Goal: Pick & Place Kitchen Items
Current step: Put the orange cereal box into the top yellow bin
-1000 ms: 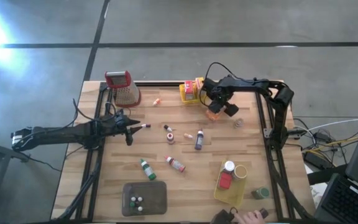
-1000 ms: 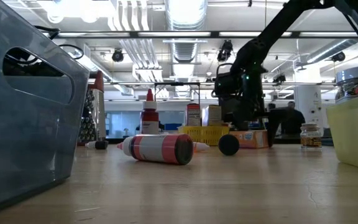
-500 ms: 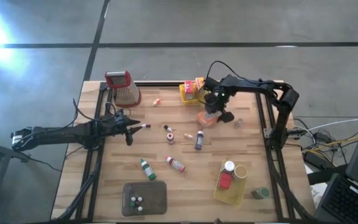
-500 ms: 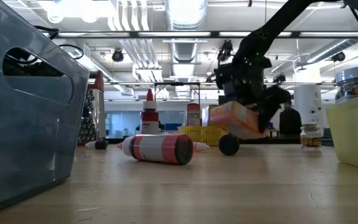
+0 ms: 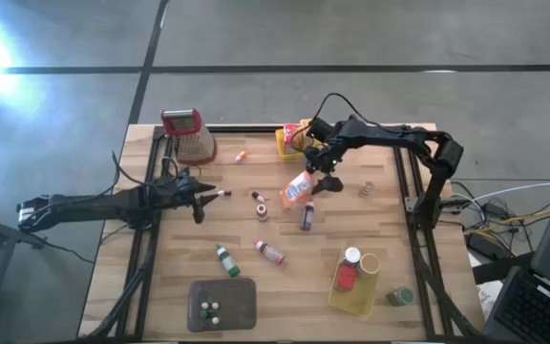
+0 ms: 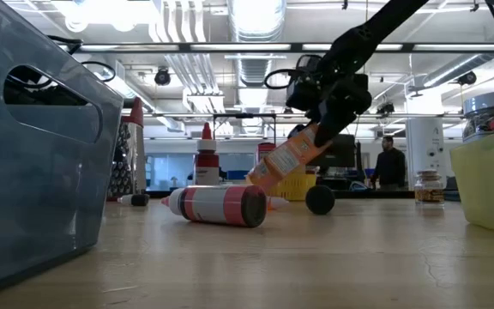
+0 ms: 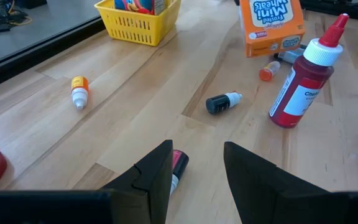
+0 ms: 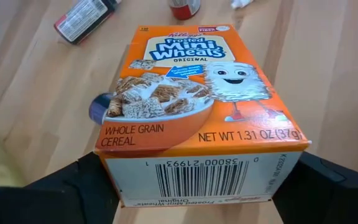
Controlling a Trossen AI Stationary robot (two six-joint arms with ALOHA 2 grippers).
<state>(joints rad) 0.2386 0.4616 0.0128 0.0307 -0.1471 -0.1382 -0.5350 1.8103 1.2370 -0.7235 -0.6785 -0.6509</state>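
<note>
My right gripper [image 5: 321, 178] is shut on an orange cereal box [image 5: 297, 191] above the middle of the table; the box also shows in the low view [image 6: 286, 161] and in the right wrist view [image 8: 191, 106]. My left gripper [image 5: 199, 196] is open, low over the table's left part. A tiny red-capped bottle [image 7: 178, 163] lies on its side on the wood just ahead of its fingers. Other small bottles lie or stand mid-table: a red one upright [image 7: 303, 81], a dark one [image 5: 306, 215], a green-capped one [image 5: 225, 258] and a red-and-white one [image 5: 269, 251]. My right gripper pinches the box between its two fingers at the barcode end, one finger [image 8: 92, 183] on each narrow side [image 8: 112, 174]. The fingers come slanting down from the table's right. The box is lifted clear and tilted, its free end [image 6: 262, 176] lower, toward the table's left.
A metal grater [image 5: 189, 134] and a yellow basket [image 5: 292, 140] stand at the far edge. A second yellow basket [image 5: 356, 287] with a jar and a red block is near right, and a grey tray [image 5: 222, 304] is near centre. Small jars [image 5: 366, 189] [image 5: 399, 297] sit on the right.
My right gripper has lifted the orange box off the table beside the far basket and carried it toward the table's left and a little nearer. The box has tipped, its free end now lower. A hand at the near edge has gone out of view.
</note>
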